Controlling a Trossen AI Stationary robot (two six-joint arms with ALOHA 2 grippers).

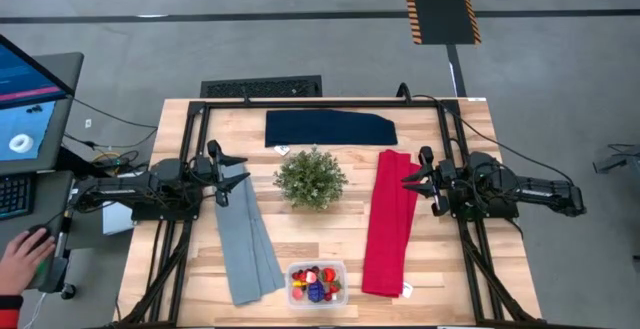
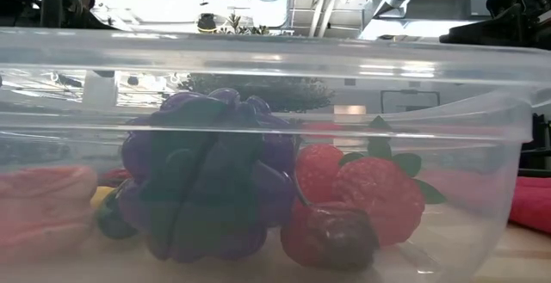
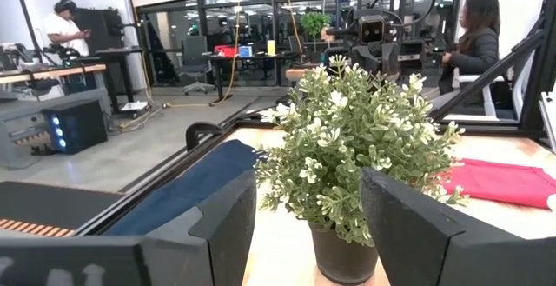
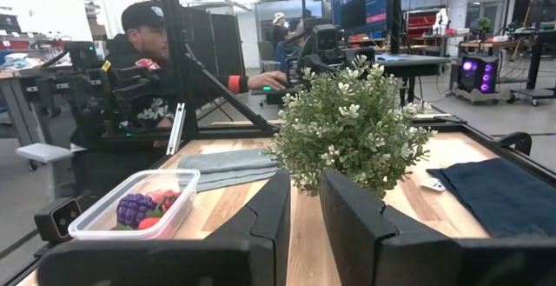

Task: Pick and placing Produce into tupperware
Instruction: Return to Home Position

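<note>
You have a bushy green potted plant [image 1: 311,178] standing mid-table on the wooden table [image 1: 350,231]. On its far side lies a folded navy cloth [image 1: 328,128]; a grey cloth [image 1: 245,234] lies to its left, a red cloth [image 1: 392,224] to its right. Off the table's left side, a person's hand [image 1: 22,254] rests near a lit monitor [image 1: 28,99]

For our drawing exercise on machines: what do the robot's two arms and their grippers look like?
The left arm and right arm are black, with chunky rounded joints. The left gripper and right gripper each have two dark, angular, flat-faced fingers.
</note>
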